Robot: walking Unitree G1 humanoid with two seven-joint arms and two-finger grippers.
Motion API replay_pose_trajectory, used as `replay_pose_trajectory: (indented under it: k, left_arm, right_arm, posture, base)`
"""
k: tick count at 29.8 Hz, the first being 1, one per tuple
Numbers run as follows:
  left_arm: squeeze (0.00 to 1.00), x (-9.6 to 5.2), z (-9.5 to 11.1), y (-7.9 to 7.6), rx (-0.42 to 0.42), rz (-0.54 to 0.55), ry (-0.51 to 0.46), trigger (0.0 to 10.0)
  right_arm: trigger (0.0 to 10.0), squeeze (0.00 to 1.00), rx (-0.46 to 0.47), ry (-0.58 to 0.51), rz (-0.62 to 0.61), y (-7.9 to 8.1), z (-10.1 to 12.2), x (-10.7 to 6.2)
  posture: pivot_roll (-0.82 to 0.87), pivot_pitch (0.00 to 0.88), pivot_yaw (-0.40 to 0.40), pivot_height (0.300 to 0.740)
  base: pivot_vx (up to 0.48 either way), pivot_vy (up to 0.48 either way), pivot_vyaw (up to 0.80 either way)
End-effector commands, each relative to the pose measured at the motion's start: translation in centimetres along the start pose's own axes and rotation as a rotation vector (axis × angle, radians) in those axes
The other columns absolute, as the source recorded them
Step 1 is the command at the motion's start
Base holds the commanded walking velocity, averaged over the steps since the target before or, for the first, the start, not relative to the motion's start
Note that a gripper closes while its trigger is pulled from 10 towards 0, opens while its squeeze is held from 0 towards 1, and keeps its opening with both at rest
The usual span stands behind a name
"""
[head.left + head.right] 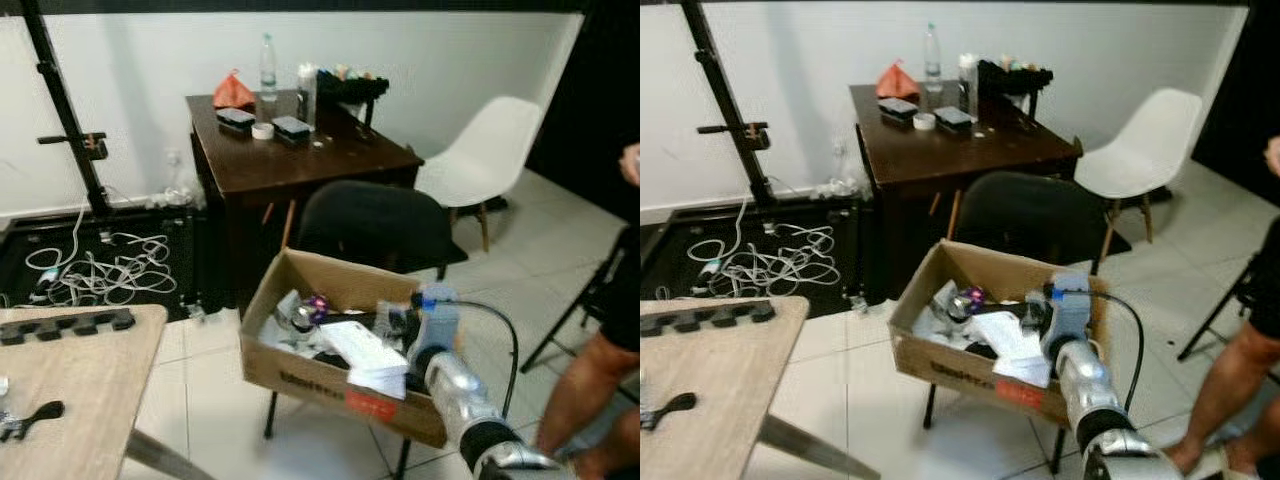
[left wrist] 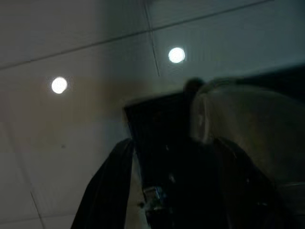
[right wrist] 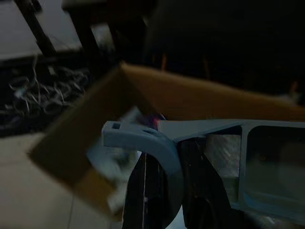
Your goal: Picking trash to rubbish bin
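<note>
A brown cardboard box (image 1: pixel 300 375) serves as the bin and rests on the seat of a black chair (image 1: pixel 370 225). It holds white crumpled paper (image 1: pixel 362 352), a shiny purple wrapper (image 1: pixel 316 303) and other scraps. My right arm reaches in from the lower right, with its right gripper (image 1: pixel 375 322) over the box's inside, just above the paper. In the right wrist view the box's far corner lies up and to the left of the gripper. The left wrist view is dark and points down at a tiled floor that reflects two round lights (image 2: pixel 177 55).
A dark wooden table (image 1: pixel 290 165) with a bottle and small items stands behind the chair. A white chair (image 1: pixel 490 150) is at the back right. A person's leg (image 1: pixel 590 385) is at the right edge. A light wooden table (image 1: pixel 70 390) is at lower left, and cables (image 1: pixel 100 268) lie on the floor.
</note>
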State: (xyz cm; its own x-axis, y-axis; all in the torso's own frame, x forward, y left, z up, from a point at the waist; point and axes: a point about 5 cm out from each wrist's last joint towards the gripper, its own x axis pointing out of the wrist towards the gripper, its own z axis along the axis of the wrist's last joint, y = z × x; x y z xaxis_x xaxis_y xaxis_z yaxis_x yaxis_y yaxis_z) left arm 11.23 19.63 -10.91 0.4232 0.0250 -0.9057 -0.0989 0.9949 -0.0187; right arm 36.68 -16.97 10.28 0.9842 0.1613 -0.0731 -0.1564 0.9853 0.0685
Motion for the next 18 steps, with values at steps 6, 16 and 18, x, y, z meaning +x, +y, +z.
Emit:
replay_pose_trajectory:
  k: [6,16,18]
  left_arm:
    - [0.0,-0.25,-1.14,0.49,-0.029,-0.005,0.037,10.0]
    - [0.0,-0.27,-1.24,0.48,-0.01,-0.018,0.044,10.0]
    - [0.0,-0.28,-1.27,0.5,-0.008,-0.02,0.047,10.0]
  right_arm:
    - [10.0,0.0,-0.008,0.023,-0.003,0.21,-0.64,-0.18]
    - [10.0,0.0,-0.008,0.023,-0.009,0.17,-0.7,-0.21]
    - [10.0,0.0,-0.008,0.023,-0.008,0.2,-0.7,-0.21]
  posture:
    - [-0.07,0.077,0.025,0.74]
    - [-0.07,0.08,0.028,0.74]
    - [-0.07,0.08,0.028,0.74]
  base:
    - [0.047,0.0,0.0]
    - [0.0,0.0,0.0]
    - [0.0,-0.401,0.0]
